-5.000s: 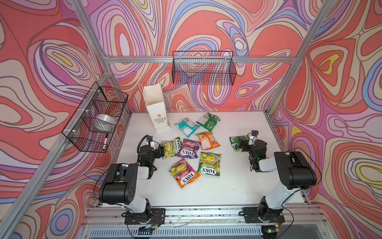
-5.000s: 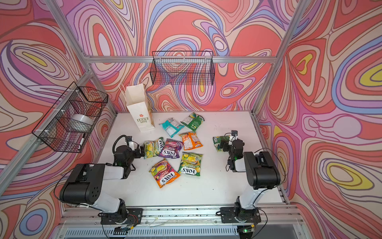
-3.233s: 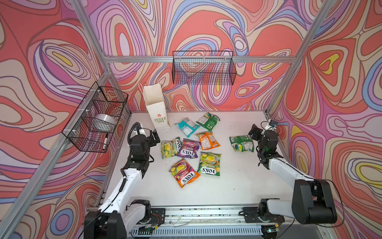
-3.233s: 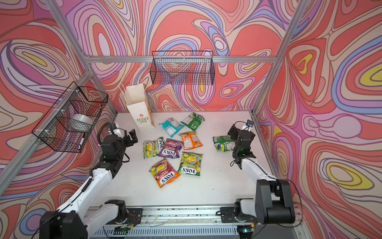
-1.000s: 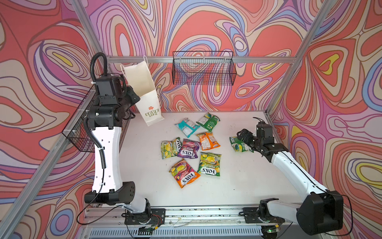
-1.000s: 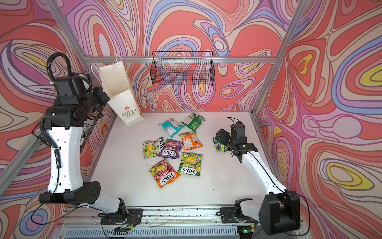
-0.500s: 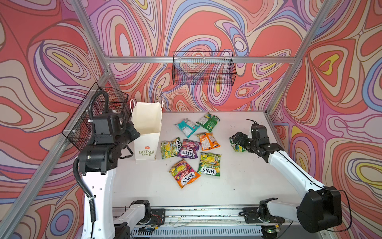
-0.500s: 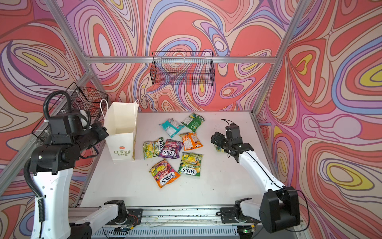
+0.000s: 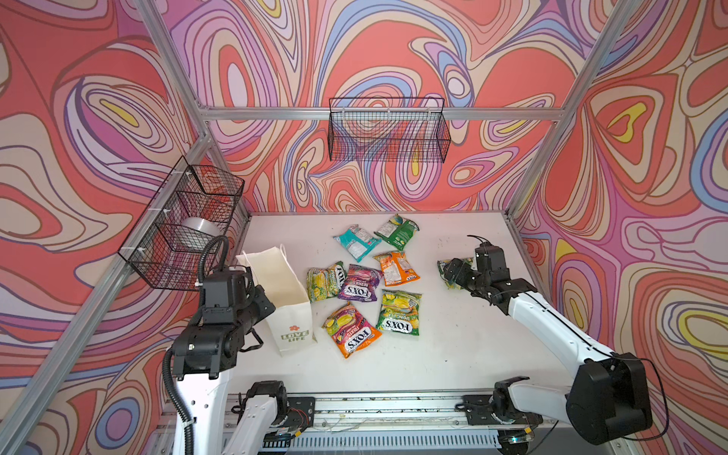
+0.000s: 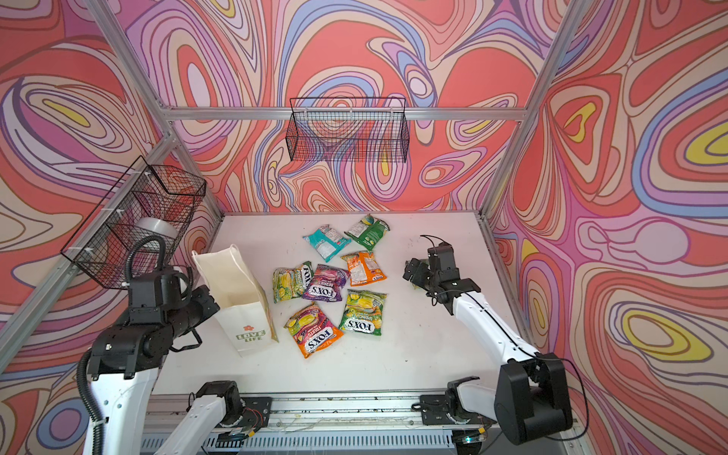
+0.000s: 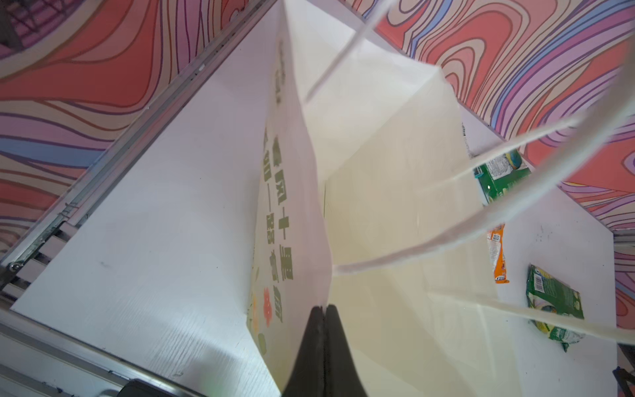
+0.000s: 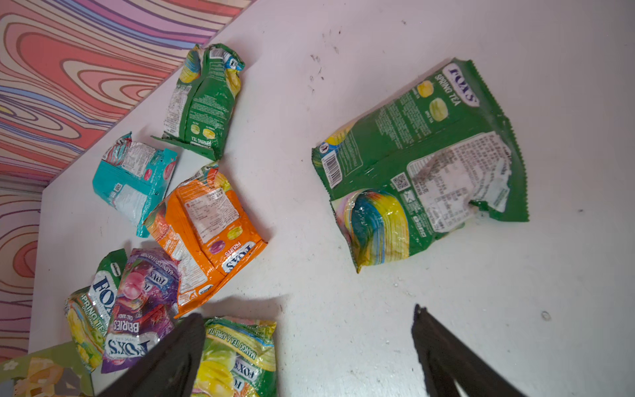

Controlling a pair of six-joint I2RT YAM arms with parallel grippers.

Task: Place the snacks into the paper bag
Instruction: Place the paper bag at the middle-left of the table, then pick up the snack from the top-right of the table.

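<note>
The snacks (image 9: pixel 360 283) lie clustered on the table (image 9: pixel 433 354) at the centre of both top views. One green packet (image 12: pixel 419 161) sits apart at centre right. The bag (image 9: pixel 289 311) stands just left of the cluster, leaning, mouth open, and looks empty inside.

The step in hand looks to be picking up the lone packet. It is best to descend square over its middle, pinch a crinkled fold, and lift clear before swinging across.

The right end effector (image 12: pixel 305 312) hovers beside that packet, jaws wide apart and holding nothing. The left end effector (image 11: pixel 323 307) is clamped on the bag's rim.
</note>
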